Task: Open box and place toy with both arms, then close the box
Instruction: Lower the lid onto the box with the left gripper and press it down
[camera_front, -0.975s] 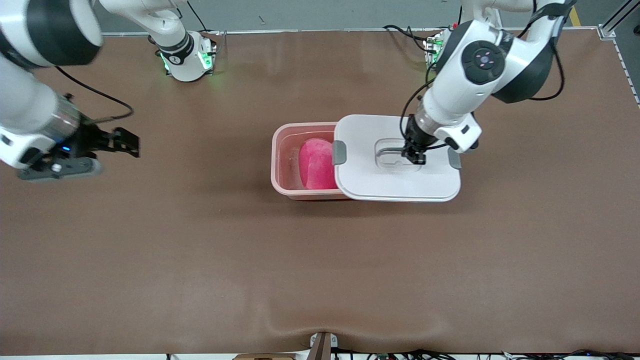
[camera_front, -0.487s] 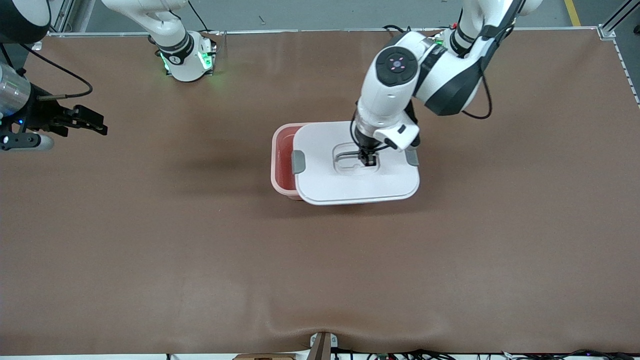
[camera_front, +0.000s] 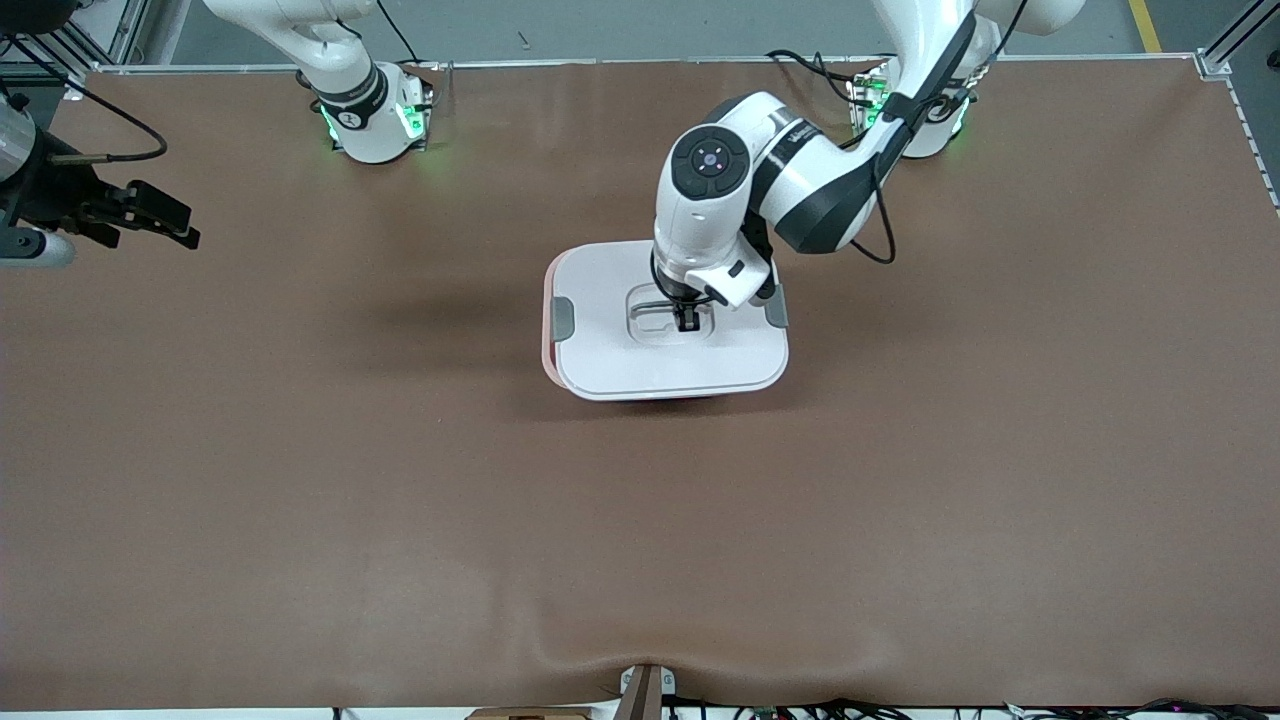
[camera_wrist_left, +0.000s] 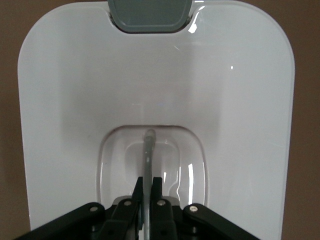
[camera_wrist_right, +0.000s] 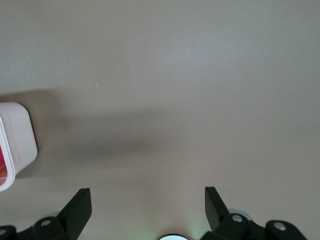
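Now the lid (camera_front: 668, 340) is pinched by its handle (camera_wrist_left: 148, 150) in the left gripper (camera_front: 687, 321), squarely over the box (camera_front: 547, 345) mid-worktop (camera_front: 640, 520), a pink sliver uncovered toward the right arm's end; the right gripper (camera_front: 160, 215) is held spread, well apart

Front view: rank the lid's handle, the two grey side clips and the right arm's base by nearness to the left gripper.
1. Handle, gripped by the left gripper.
2. Clip, toward the left arm's end.
3. Clip, toward the right arm's end.
4. Right arm's base, at the table's edge.
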